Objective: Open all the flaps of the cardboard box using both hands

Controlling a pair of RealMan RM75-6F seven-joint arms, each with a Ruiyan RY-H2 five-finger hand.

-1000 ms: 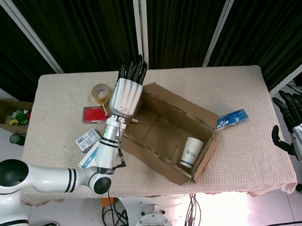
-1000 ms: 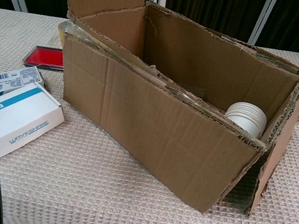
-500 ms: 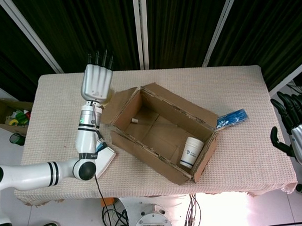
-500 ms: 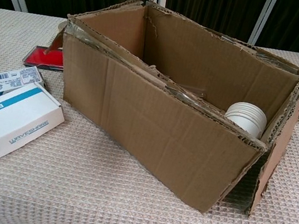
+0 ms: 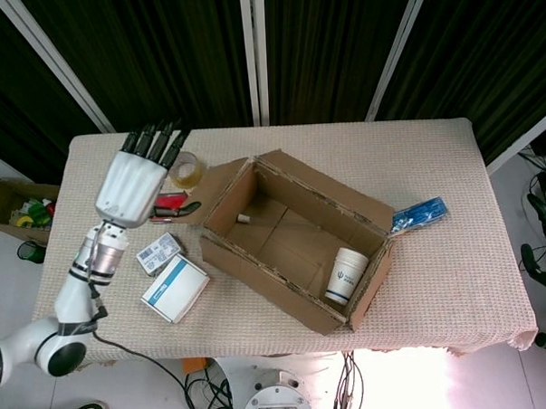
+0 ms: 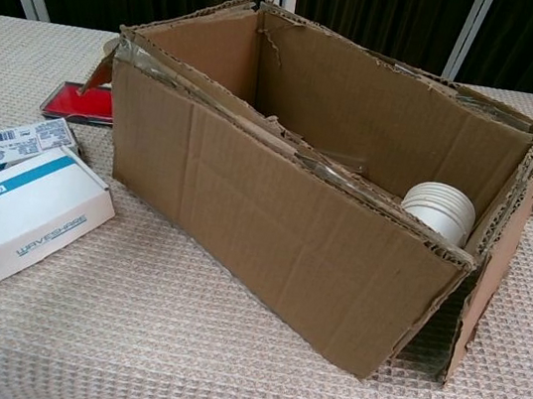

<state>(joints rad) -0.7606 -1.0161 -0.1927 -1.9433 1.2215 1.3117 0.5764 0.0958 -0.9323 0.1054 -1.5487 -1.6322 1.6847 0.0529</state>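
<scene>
— While the cardboard box (image 5: 293, 249) is sitting open-topped mid-table in the head view, what is the left hand (image 5: 134, 181) doing?

— It is hovering left of the box, fingers spread, holding nothing. A dark sliver at the right edge may be the right hand; whether it is open or closed cannot be told.

— And the chest view?

— No hands are showing. The box (image 6: 296, 204) is standing with a paper cup (image 6: 441, 210) inside at its right end, and a white carton (image 6: 22, 223) is lying well to its left.

Matt corrugated cardboard box (image 6: 282, 232); waffle-textured cloth tablecloth (image 6: 174, 346).
</scene>
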